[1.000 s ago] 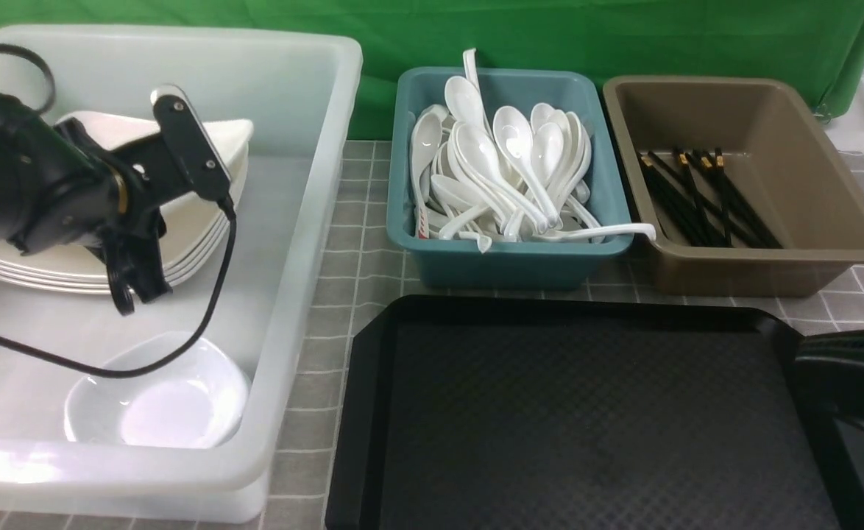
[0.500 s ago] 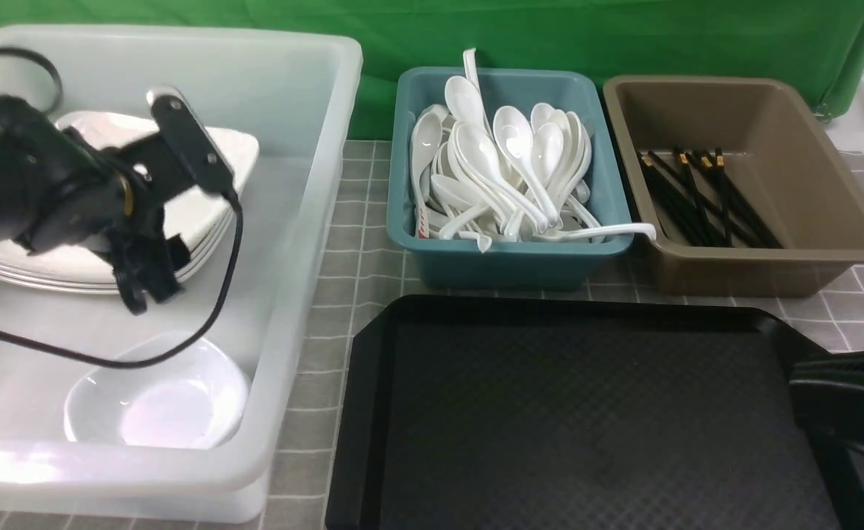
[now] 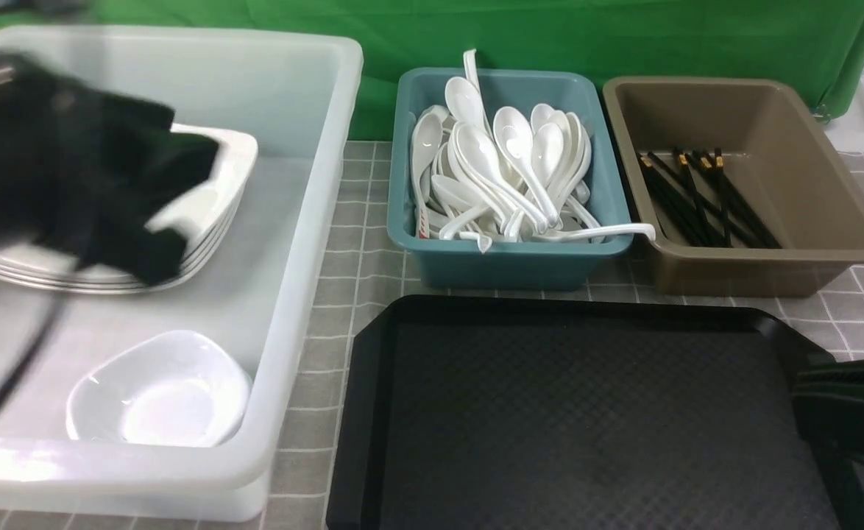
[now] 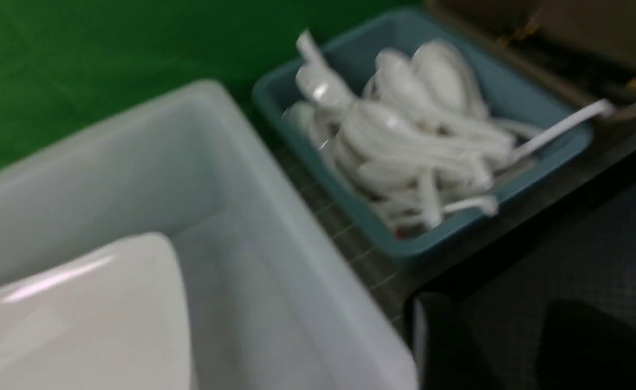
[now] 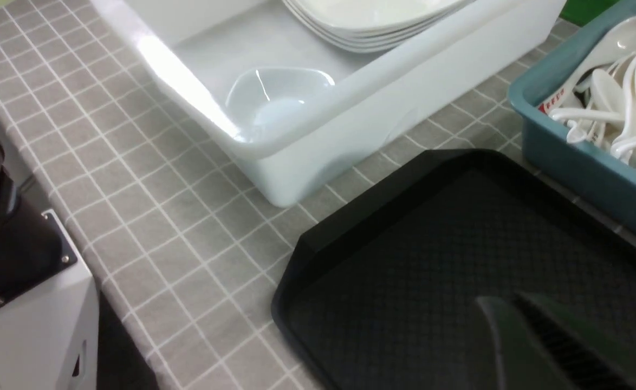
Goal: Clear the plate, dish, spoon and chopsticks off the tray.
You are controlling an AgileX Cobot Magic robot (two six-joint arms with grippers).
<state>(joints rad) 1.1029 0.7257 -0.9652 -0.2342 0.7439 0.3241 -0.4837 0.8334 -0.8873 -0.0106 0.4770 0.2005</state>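
Observation:
The black tray (image 3: 586, 419) lies at the front with nothing on it. A white plate (image 3: 222, 154) tops a stack of plates in the translucent white bin (image 3: 307, 243). A small white dish (image 3: 156, 394) rests in the near part of that bin. My left gripper (image 3: 156, 258) is a dark blur over the stack. In the left wrist view its fingers (image 4: 442, 346) stand apart and hold nothing. Several spoons (image 3: 509, 169) fill the teal bin, and several chopsticks (image 3: 704, 199) lie in the brown bin. My right gripper (image 3: 804, 390) hovers shut and empty over the tray's right edge.
The teal bin (image 3: 505, 261) and the brown bin (image 3: 763, 272) stand side by side just behind the tray. The white bin stands to the tray's left on a grey checked tablecloth (image 5: 188, 216). A green backdrop closes the far side.
The top plate, tilted a second ago, now lies flat on the stack. My left arm has swung up and back, blurring with the motion. The right gripper has barely shifted.

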